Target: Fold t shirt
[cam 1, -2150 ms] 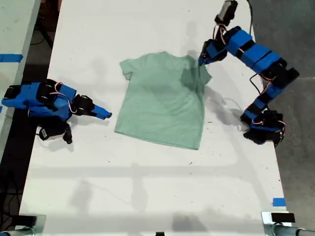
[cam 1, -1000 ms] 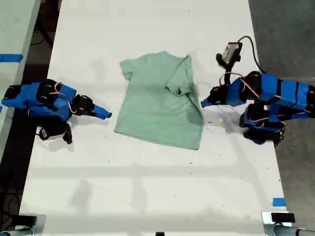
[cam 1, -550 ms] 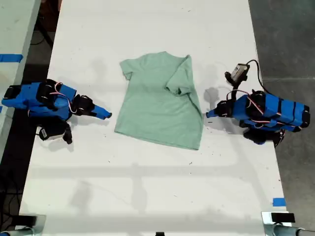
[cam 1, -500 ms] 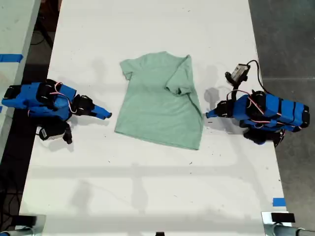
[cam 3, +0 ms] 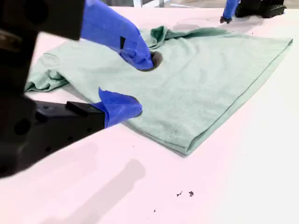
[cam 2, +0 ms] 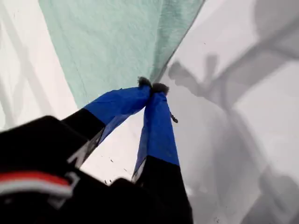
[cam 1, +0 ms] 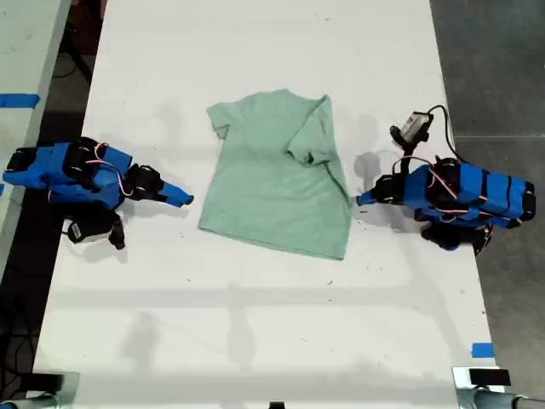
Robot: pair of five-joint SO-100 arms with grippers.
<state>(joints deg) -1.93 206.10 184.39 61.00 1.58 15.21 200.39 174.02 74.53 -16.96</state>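
Having let go of the sleeve [cam 1: 308,141] it carried inward, the second claw [cam 1: 362,198] has drawn back and dropped low to the worktop [cam 1: 255,324]. It now sits just off the side edge of the t shirt [cam 1: 272,179], where it has barely shifted over the last half second. The sleeve now lies turned in over the chest on the side nearest this claw, so the first side fold looks done. The opposite sleeve is still spread out flat, and the body of the shirt has not yet been folded. In its own wrist view the second claw [cam 3: 140,84] stands apart and holds nothing. The t shirt [cam 3: 201,70] lies directly ahead of its tips and slightly below them, close but apparently not touching, with the bunched sleeve [cam 3: 44,79] off to one side. Across the shirt, the first claw [cam 1: 180,199] rests near the other side edge with a strip of bare worktop between. Its wrist view shows the first claw [cam 2: 152,86] pressed together on nothing, with the cloth [cam 2: 117,37] just beyond its tips. The unfolded sleeve probably falls to that claw next.
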